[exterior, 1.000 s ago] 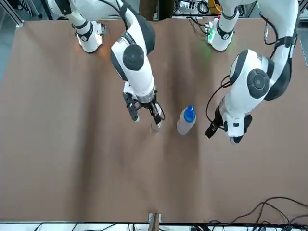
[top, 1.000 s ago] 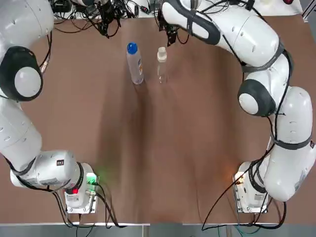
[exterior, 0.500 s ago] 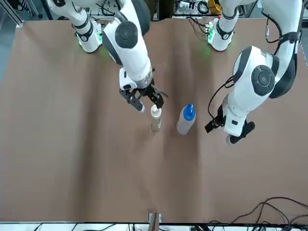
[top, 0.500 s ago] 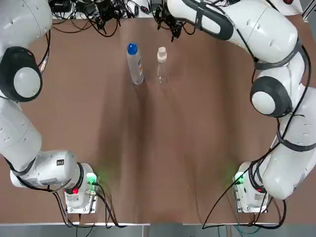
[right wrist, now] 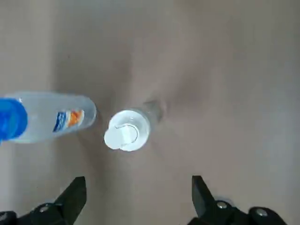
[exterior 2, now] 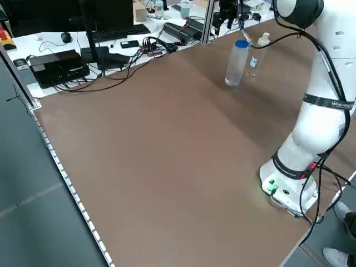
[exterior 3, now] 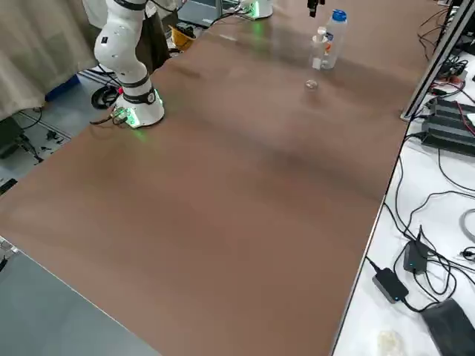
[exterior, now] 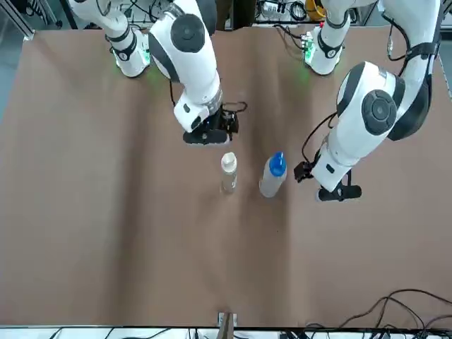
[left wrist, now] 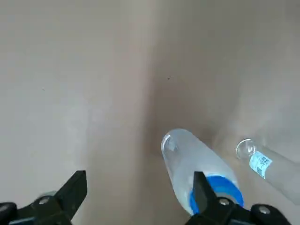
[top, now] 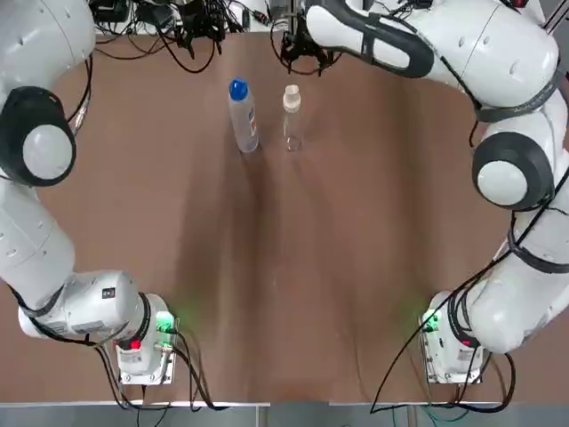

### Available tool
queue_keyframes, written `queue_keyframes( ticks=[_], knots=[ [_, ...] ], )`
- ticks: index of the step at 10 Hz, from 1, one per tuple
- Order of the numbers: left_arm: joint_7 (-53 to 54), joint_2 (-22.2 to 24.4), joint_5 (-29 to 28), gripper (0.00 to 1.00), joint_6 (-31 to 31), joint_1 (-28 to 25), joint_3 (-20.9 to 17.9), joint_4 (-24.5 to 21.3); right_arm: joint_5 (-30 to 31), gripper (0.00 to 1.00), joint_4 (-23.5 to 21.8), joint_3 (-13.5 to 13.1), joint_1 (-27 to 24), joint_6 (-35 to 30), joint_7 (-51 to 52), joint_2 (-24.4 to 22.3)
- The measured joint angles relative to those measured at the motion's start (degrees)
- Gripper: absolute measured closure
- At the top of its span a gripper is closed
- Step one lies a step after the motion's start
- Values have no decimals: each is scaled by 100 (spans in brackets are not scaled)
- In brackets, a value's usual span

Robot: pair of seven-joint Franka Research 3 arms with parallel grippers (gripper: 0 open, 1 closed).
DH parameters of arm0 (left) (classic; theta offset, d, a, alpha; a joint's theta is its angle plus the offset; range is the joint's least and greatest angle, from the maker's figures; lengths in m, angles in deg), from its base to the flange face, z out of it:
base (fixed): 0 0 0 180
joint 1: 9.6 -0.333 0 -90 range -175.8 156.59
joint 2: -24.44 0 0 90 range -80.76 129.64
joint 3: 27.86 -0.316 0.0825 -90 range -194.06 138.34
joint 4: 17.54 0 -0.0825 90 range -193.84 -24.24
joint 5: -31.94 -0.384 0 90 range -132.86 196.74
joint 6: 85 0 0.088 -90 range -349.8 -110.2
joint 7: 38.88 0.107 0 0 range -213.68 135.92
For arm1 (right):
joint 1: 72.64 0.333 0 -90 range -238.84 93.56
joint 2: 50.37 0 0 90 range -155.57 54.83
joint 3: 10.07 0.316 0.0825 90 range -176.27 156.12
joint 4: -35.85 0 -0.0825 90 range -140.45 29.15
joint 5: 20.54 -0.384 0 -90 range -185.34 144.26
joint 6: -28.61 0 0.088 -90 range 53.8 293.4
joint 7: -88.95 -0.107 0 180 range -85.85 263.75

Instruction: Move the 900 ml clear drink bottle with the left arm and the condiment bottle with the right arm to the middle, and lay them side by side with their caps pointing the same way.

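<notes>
Brown counter [top: 293,267] spreads out between the two arms, and on its far half we count two containers, both upright. One is a clear drink bottle [top: 244,124] with a blue cap [top: 237,87], and the other is a smaller condiment bottle [top: 292,129] with a pale cap [top: 292,93]. They stand just beside each other, not touching. Both are see-through; whether either holds anything we cannot tell.

We count two pincers, each with its fingers spread wide and gripping nothing. The right pincer [right wrist: 138,183] hangs above the condiment bottle, which sits below it, clear of its fingers. The drink bottle stands just beside the left pincer [left wrist: 139,180], on the side toward the right pincer.

A second ago the right pincer was down at the condiment bottle; it has since lifted off. Neither bottle has moved.
</notes>
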Motion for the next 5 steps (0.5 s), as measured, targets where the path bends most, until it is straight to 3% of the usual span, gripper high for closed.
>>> queue_keyframes(
  ticks=[3, 5],
  knots=[
    [-52, 27, -1, 0, -14, -13, 346, 11, 456, 1, -143, 158, 32, 6, 1804, -29],
    [688, 27, -6, 0, -9, -8, 538, 6, 722, 1, -246, 180, 113, 18, 2873, -22]
  ],
)
